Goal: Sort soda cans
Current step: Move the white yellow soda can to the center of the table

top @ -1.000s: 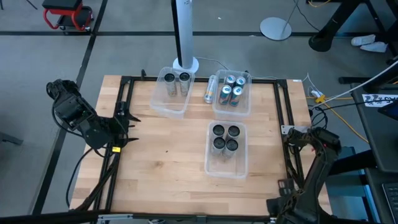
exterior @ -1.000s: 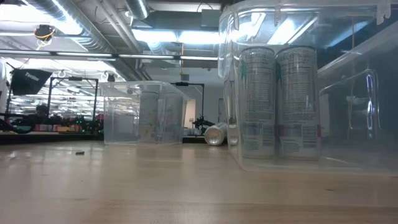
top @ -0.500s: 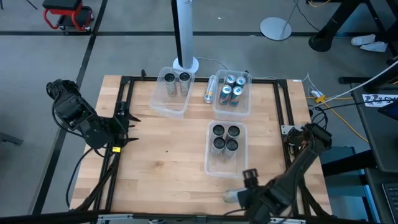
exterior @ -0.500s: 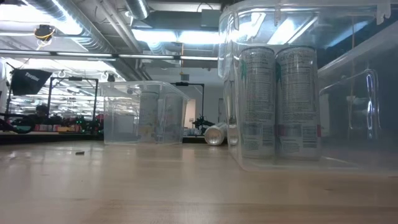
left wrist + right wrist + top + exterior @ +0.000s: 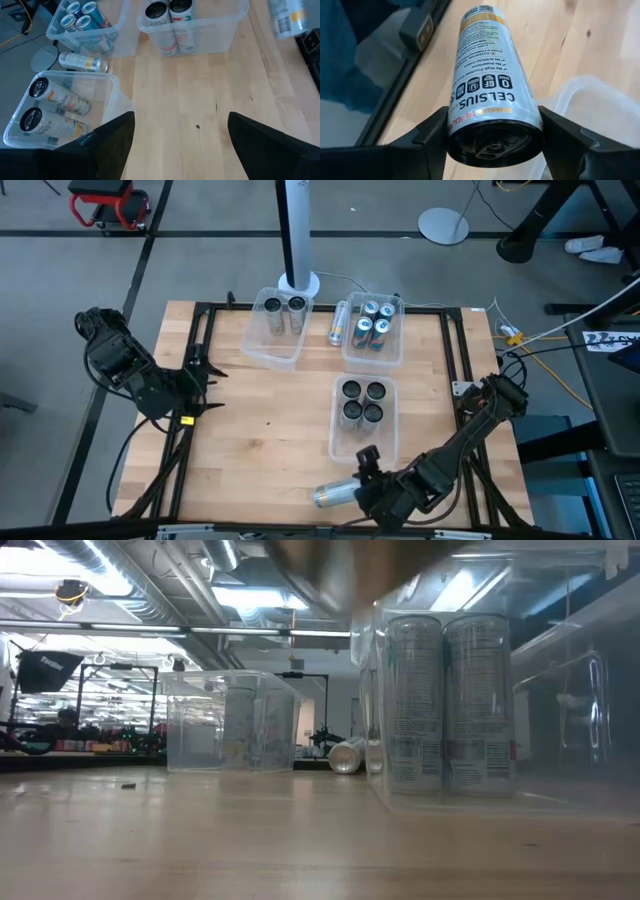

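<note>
White-and-orange can (image 5: 490, 85) sits clamped lengthwise in the right hand (image 5: 362, 488) above the worktop (image 5: 260, 440); carry it level to its matching bin while the left hand (image 5: 200, 375) waits wide.

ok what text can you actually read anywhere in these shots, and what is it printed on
"CELSIUS": on the white can held in the right gripper.
"0": in a small icon box just above that brand name on the same can.
Lines of claims further up the can: "No Artificial Colors" and "No High Fructose Corn Syrup" among them; the smaller text above is too small to read.
Labels on the cans in the near bin and the lying can: too blurred to read.
</note>
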